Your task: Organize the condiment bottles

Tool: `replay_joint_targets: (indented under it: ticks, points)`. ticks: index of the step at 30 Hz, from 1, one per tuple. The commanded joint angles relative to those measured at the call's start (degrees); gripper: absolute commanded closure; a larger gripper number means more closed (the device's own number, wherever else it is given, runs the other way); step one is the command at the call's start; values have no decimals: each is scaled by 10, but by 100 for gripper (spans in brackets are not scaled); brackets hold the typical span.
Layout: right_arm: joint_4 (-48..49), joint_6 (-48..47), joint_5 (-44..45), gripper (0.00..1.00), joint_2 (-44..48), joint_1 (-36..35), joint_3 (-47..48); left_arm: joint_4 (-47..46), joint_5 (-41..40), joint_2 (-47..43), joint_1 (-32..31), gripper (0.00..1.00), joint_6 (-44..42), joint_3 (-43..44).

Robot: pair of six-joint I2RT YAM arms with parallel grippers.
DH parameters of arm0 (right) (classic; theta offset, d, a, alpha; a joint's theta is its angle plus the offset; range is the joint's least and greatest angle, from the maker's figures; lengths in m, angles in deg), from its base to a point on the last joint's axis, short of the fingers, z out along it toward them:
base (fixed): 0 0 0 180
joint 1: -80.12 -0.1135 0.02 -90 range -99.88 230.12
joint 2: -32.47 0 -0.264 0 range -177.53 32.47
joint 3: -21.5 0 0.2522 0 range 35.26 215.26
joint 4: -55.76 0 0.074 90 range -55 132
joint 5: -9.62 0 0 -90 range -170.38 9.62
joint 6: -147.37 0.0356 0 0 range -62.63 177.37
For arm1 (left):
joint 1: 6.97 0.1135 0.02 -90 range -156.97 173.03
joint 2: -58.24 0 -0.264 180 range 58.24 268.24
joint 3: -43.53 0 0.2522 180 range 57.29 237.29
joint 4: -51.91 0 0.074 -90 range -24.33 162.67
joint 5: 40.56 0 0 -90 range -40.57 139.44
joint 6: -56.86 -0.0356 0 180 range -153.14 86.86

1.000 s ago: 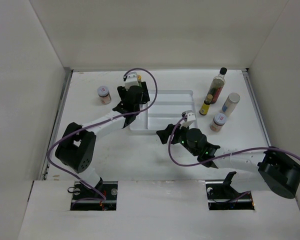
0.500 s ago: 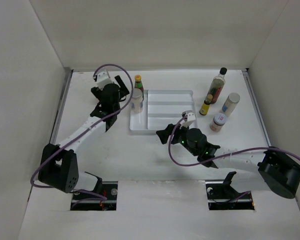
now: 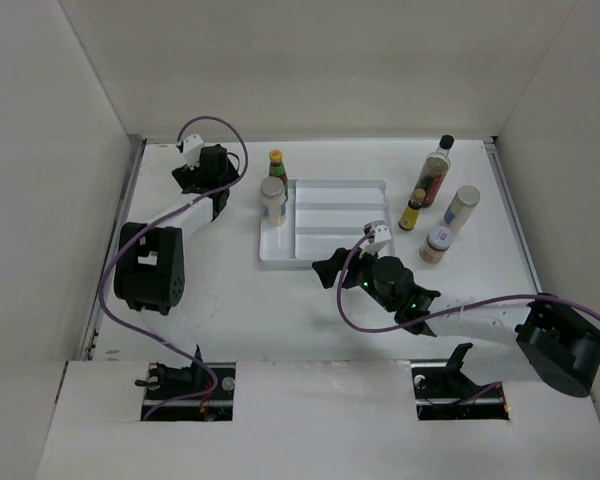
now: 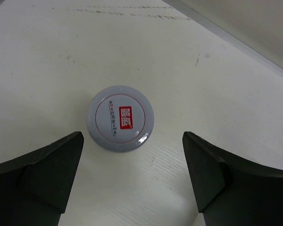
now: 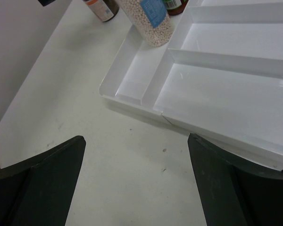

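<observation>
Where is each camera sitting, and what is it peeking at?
Top external: high behind the arms, looking down on the table; left arm and right arm show.
Left wrist: looks straight down at a grey-lidded jar; the open left pincer shows either side.
Right wrist: looks forward and down at the white tray corner; the open right pincer shows.
Shared: top and right wrist both show the tray and the pellet jar in it.

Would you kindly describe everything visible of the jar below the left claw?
The jar shows only its top in the left wrist view: a round, glossy pale grey lid, plastic by its look, with a thin red ring, a red square mark in the middle and a line of small print. It stands upright on the white table, below the open left claw; nothing touches it.
</observation>
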Motion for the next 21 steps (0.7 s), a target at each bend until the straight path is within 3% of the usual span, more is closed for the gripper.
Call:
replay_joint_targets:
  ticks: [1,11,17,21]
  points:
    - [28,-4,-6,3,1,1,10,11,18,22,20,14,5,59]
    - [25,-1,-16,3,-20,-1,19,18,34,69,40,16,7,76]
    - [25,0,-17,3,-26,-1,20,12,52,75,43,23,9,64]
    - [25,0,-17,3,-26,-1,19,10,54,74,43,47,10,61]
